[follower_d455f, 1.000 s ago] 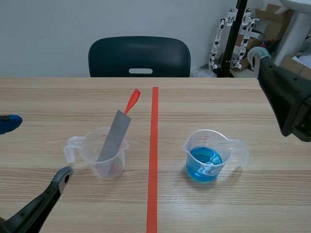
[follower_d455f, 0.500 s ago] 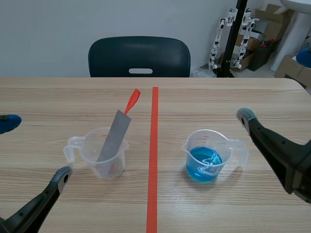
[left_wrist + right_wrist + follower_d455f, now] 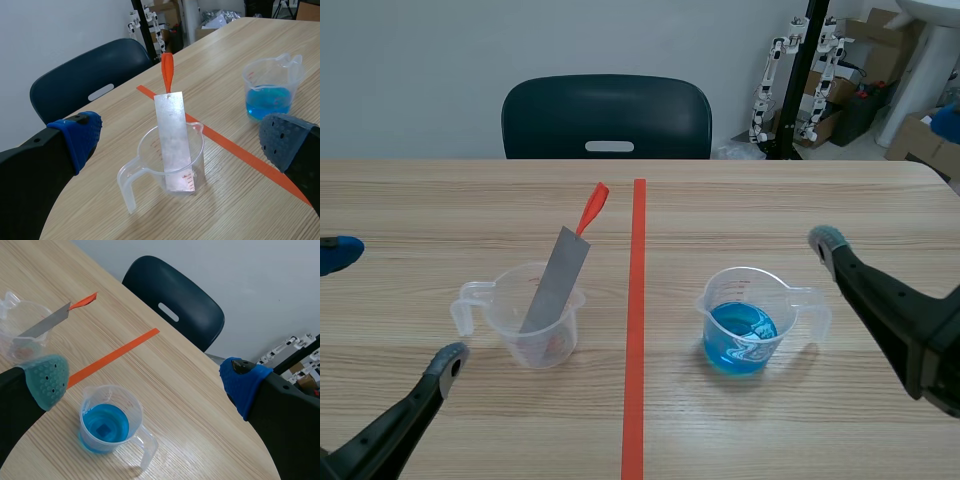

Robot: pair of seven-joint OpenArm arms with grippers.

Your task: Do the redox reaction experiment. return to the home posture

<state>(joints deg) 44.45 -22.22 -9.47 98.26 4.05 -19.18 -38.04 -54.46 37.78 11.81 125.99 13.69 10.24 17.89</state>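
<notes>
The left hand [image 3: 182, 144], fingers apart and empty, hovers near the clear plastic cup [image 3: 542, 325] holding a leaning grey metal strip [image 3: 557, 278]; a careless retreat could topple it. Right of that cup stands the clear cup of blue liquid [image 3: 748, 322], then the right hand [image 3: 146, 381], likewise apart.

A clear beaker [image 3: 542, 345] stands upright on the worktop [image 3: 770, 210], a grey metal strip [image 3: 557, 280] leaning inside it. Well apart, a second beaker [image 3: 752, 288] holds blue liquid [image 3: 738, 342].
</notes>
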